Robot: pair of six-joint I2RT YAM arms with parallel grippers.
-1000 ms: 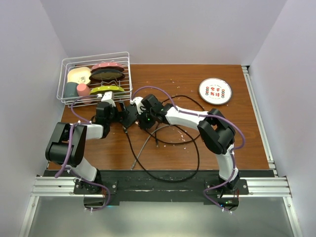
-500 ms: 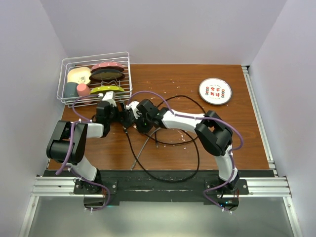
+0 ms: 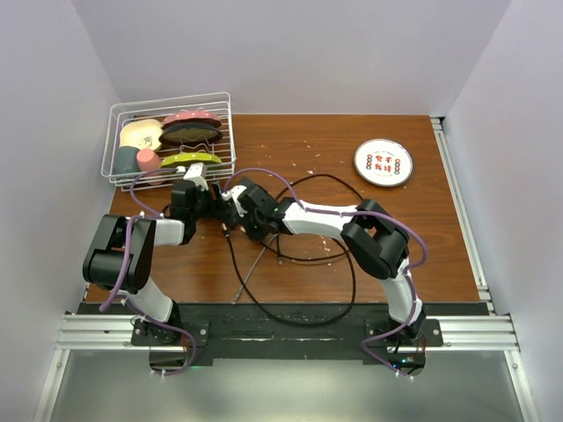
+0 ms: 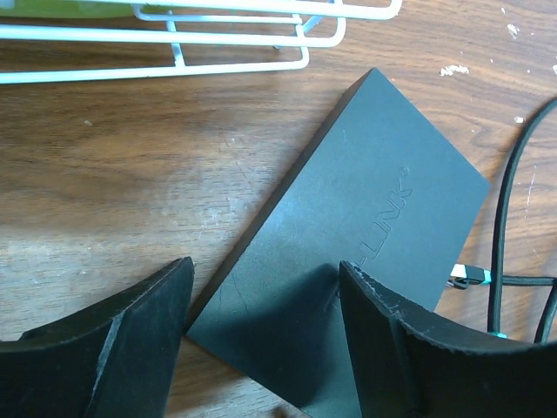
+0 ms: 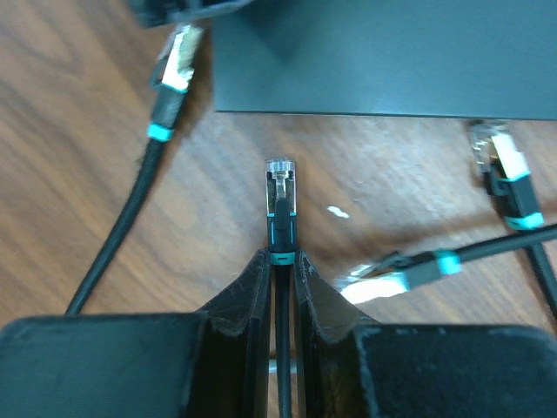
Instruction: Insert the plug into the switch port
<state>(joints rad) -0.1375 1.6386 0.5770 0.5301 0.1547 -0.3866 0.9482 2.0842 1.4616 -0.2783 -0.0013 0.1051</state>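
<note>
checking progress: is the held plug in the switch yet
Out. The plug in the right gripper stops short of the switch, a gap between.

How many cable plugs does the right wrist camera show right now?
4. The gripped plug in the right tool, facing the switch; a loose plug upper left; another far right; a fourth just right of the tool. More may be hidden.

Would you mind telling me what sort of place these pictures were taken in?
Probably a lab robot test cell: plain pale walls box in a wooden table, the left arm and right arm sit on an aluminium rail, and the props are a black switch, loose cables and a wire basket.
</note>
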